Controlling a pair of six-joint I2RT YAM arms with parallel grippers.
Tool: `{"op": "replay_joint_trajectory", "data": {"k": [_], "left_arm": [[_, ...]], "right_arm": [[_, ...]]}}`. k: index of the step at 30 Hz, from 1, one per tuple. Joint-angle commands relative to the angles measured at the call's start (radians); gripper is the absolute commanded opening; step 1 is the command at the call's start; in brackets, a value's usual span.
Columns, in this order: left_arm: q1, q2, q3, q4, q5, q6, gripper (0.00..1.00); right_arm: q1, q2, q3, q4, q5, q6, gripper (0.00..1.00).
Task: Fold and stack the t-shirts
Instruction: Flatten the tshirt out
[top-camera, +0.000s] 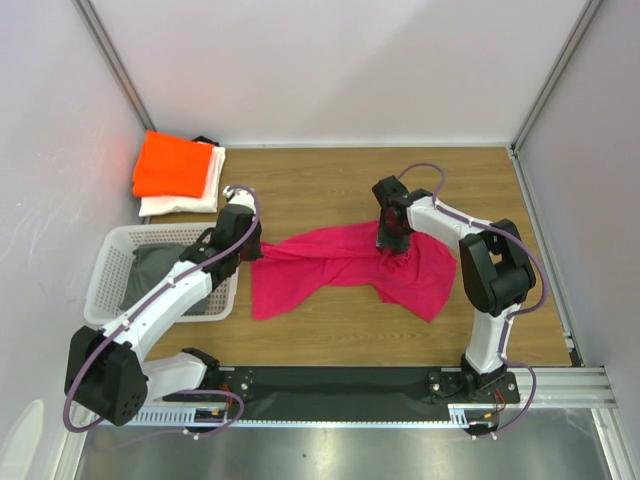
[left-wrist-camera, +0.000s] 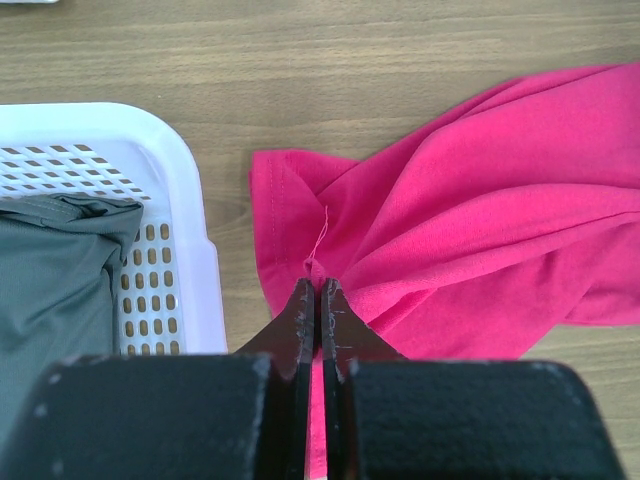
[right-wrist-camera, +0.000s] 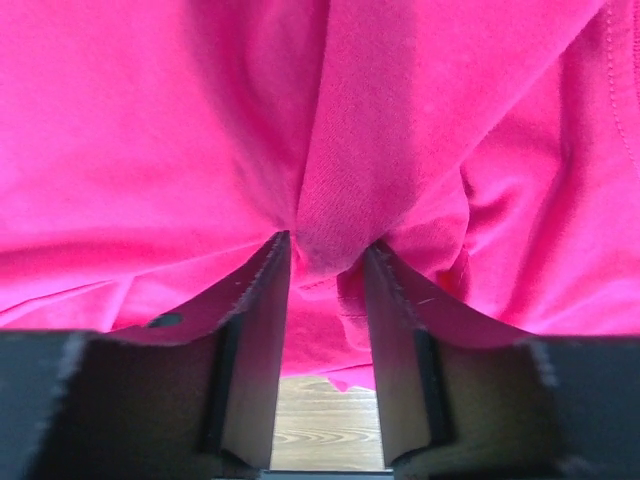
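A magenta-pink t-shirt (top-camera: 350, 265) lies crumpled across the middle of the wooden table. My left gripper (top-camera: 252, 250) is at the shirt's left corner, beside the basket. In the left wrist view this gripper (left-wrist-camera: 318, 285) is shut on the pink cloth (left-wrist-camera: 480, 230), with a strip of it running down between the jaws. My right gripper (top-camera: 392, 245) points down onto the shirt's upper right part. In the right wrist view its jaws (right-wrist-camera: 328, 250) stand apart, with a raised fold of the pink shirt (right-wrist-camera: 200, 120) between the tips. A folded orange t-shirt (top-camera: 172, 165) rests on a folded white t-shirt (top-camera: 185, 203) at the back left.
A white plastic lattice basket (top-camera: 100, 280) stands at the left, holding a grey cloth (top-camera: 155, 265). Its rim (left-wrist-camera: 190, 200) is just left of my left gripper, with the grey cloth (left-wrist-camera: 50, 290) inside. White walls close off the back and both sides of the table.
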Motion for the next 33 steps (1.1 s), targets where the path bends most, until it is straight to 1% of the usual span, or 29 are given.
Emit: {"op": "replay_joint_trajectory", "data": {"k": [1,3,8,9,11,12,20,23,27,29,33], "left_arm": [[0.001,-0.027,-0.003,0.028,-0.003,0.023,0.00],[0.000,-0.025,-0.002,0.030,-0.002,0.023,0.01],[0.001,-0.025,-0.004,0.031,0.000,0.027,0.00],[0.001,-0.024,-0.004,0.031,0.000,0.029,0.01],[0.000,-0.027,-0.004,0.031,-0.003,0.030,0.00],[0.001,-0.027,-0.005,0.028,-0.003,0.033,0.01],[0.001,-0.029,0.000,0.025,-0.017,0.030,0.00],[0.001,-0.029,0.003,0.027,-0.021,0.021,0.00],[0.003,-0.029,0.030,0.027,-0.038,0.017,0.00],[0.004,-0.025,0.044,0.028,-0.046,0.020,0.00],[0.017,-0.003,0.128,0.076,-0.072,0.033,0.00]], "right_arm": [[0.001,-0.008,0.035,0.031,-0.005,0.016,0.38],[0.002,-0.010,0.035,0.033,-0.008,0.016,0.33],[0.001,-0.002,0.040,0.033,-0.008,0.016,0.31],[0.001,0.004,0.041,0.028,-0.008,0.016,0.30],[0.002,0.010,0.051,0.016,-0.008,0.014,0.14],[0.004,0.006,0.052,0.014,-0.009,0.014,0.00],[-0.014,-0.085,0.138,-0.079,0.038,-0.013,0.00],[-0.050,-0.143,0.161,-0.081,0.006,-0.024,0.00],[-0.149,-0.227,0.160,-0.038,-0.043,-0.045,0.00],[-0.186,-0.282,0.147,0.014,-0.083,-0.055,0.00],[-0.283,-0.336,0.173,0.102,-0.129,-0.076,0.00]]}}
